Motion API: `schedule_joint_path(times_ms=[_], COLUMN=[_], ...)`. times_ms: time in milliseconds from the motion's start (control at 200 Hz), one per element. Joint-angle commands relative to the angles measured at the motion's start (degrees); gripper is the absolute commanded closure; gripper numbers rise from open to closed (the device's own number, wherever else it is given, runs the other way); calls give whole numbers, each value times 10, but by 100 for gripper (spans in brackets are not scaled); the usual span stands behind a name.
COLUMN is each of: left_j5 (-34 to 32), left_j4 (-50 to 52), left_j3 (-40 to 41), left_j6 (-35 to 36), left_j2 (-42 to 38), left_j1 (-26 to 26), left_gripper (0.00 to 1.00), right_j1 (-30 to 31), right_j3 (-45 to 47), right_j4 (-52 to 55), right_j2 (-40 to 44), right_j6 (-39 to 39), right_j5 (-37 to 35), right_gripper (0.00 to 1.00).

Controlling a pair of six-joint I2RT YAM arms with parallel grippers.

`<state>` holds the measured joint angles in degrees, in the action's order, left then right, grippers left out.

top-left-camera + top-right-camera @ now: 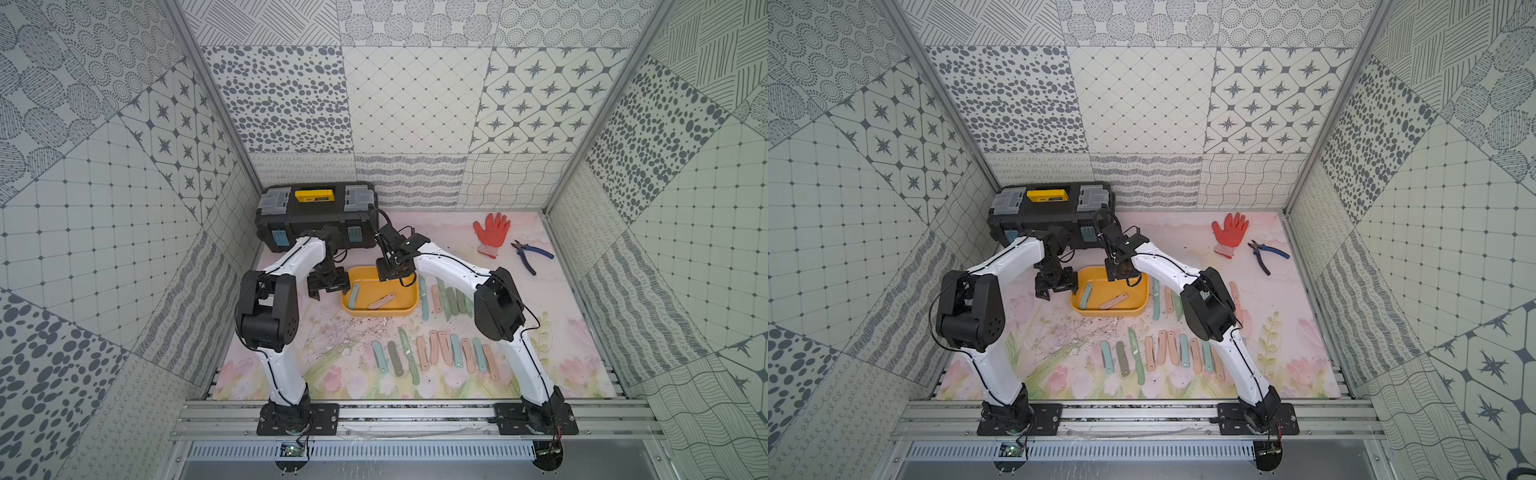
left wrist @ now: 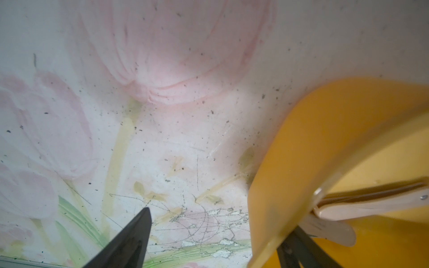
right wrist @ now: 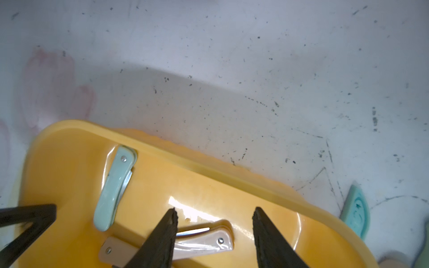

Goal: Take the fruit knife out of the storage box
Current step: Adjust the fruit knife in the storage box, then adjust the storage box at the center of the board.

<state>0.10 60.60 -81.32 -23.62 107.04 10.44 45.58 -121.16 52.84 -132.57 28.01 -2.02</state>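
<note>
The yellow storage box (image 1: 409, 309) sits mid-table and holds three folded fruit knives, a teal one (image 1: 354, 300) and two pink ones (image 1: 381, 301). My right gripper (image 1: 392, 272) hangs open over the box's far side. In the right wrist view the pink knives lie on the box floor just below the right gripper (image 3: 214, 211), untouched, with the teal knife (image 3: 113, 188) off to one side. My left gripper (image 1: 328, 286) is open at the box's left end, astride the wall (image 2: 301, 150): one finger (image 2: 137, 234) outside, the other inside.
Several folded knives lie in a row (image 1: 436, 353) in front of the box and in another row (image 1: 444, 299) to its right. A black toolbox (image 1: 318, 216) stands behind the box. An orange glove (image 1: 492, 232) and blue-handled pliers (image 1: 530, 255) lie at the back right.
</note>
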Motion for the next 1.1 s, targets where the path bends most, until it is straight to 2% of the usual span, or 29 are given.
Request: schedule_joint_path(times_ms=[0,200,465,560,630,680,740,845,936,1096], left_j5=[-1,-1,2,3,5,9,13,19,21,37], left_j4=[7,7,7,6,5,4,5,14,28,39], left_j3=[-9,-9,-8,-7,-5,-4,-2,-1,-7,-20], left_j6=[-6,-7,-6,-5,-4,-1,3,14,20,31], left_j2=[-5,-6,-4,-4,-3,-3,1,10,23,48], left_j1=[-2,-2,-2,-1,0,1,7,19,22,22], left_gripper=[19,20,20,21,22,26,32,44,51,69], right_j1=[10,20,35,35,33,30,28,29,27,17], right_j3=[2,59,27,1,-11,-10,-7,33,94,171], right_j4=[65,78,101,106,100,84,66,8,-47,-62], right_j2=[-5,10,-36,-59,-68,-69,-63,-17,56,169], right_j6=[-11,-16,-20,-16,-9,-5,-2,-1,-4,-10], right_j5=[41,80,64,37,23,20,23,18,-9,-40], right_gripper=[44,43,41,43,50,58,60,53,52,49])
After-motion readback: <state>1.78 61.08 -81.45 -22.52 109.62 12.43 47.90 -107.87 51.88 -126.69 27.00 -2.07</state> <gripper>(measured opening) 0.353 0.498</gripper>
